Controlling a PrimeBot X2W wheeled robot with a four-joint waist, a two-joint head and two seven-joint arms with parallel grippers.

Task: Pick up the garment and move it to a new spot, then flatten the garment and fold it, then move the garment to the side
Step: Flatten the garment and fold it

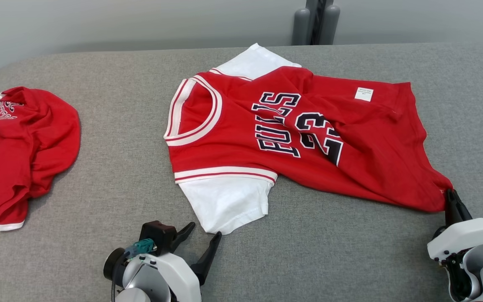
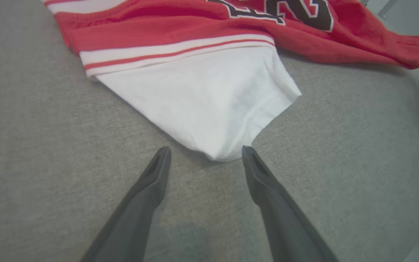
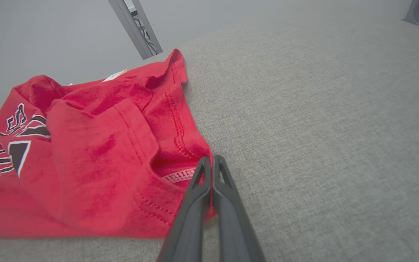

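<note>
Grey woven cloth is seen covering the desk (image 1: 99, 218), which is backed by a pale wall (image 1: 141, 21) at 12 o'clock. The garment (image 1: 241, 138), a red jersey with white trim and dark lettering, is spread across the middle of the desk, rumpled rather than flat, with its collar turned toward 9 o'clock and its hem toward 3 o'clock. A second red garment (image 1: 23, 142) is bunched in a heap at 9 o'clock, well apart from the first.

The right pincer (image 1: 451, 193) is found at 4 o'clock, its fingers pressed together and clamped on the near hem corner of the garment; in the right wrist view red fabric is seen pinched between them (image 3: 211, 158). The left pincer (image 1: 206, 229) is placed at 6 o'clock with its fingers held apart, and in the left wrist view (image 2: 206, 149) the tip of the white sleeve (image 1: 224, 201) is framed just between the fingertips. Whether the sleeve is touched cannot be told. A small white label (image 1: 363, 94) is sewn near the hem at 2 o'clock.
</note>
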